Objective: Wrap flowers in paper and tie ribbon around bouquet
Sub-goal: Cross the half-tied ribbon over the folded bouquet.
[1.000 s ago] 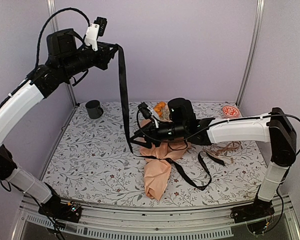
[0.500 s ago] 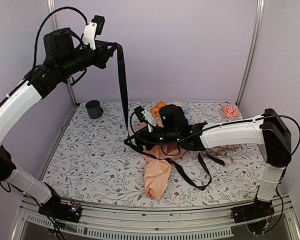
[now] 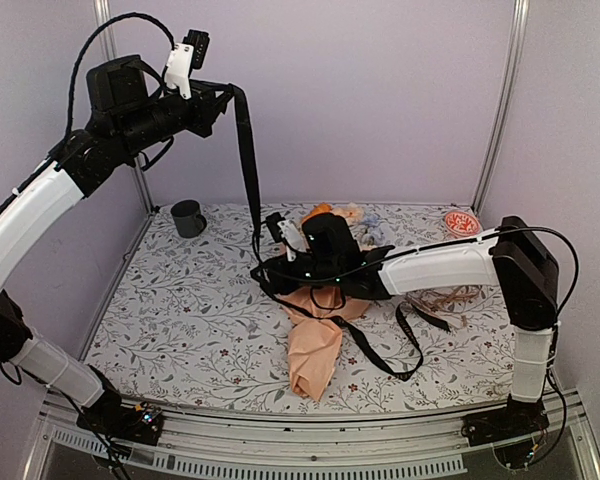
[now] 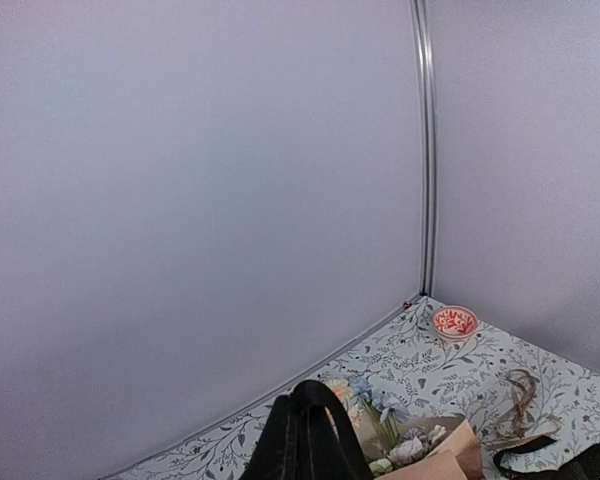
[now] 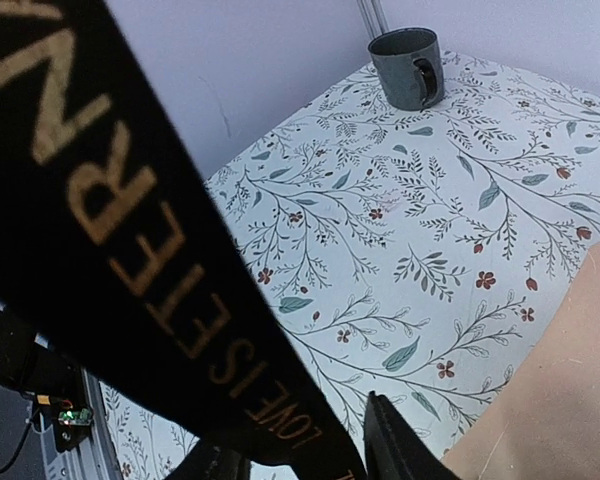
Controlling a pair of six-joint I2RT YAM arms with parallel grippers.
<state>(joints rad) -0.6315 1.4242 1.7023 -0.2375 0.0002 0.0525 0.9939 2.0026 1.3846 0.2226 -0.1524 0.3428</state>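
Observation:
The bouquet lies mid-table: peach-orange paper (image 3: 315,345) as a cone, the flowers (image 3: 345,214) sticking out at its far end. High at the left, my left gripper (image 3: 228,97) is shut on the black ribbon (image 3: 247,170), which hangs taut down to the bouquet, passes it and trails off to the right. My right gripper (image 3: 263,268) reaches left over the cone to the ribbon's lower end. In the right wrist view the gold-lettered ribbon (image 5: 130,230) runs between the parted fingers (image 5: 395,445) of the open right gripper (image 5: 300,465). In the left wrist view the ribbon (image 4: 315,430) covers my fingers.
A dark grey mug (image 3: 188,217) stands at the back left, also in the right wrist view (image 5: 408,66). A red patterned bowl (image 3: 461,222) sits at the back right. A thin tan cord (image 3: 450,297) lies right of the bouquet. Purple walls close in the back and sides.
My right gripper has slid left over the bouquet to the hanging ribbon, its jaws narrowing around it. The left arm has barely moved, still holding the ribbon up.

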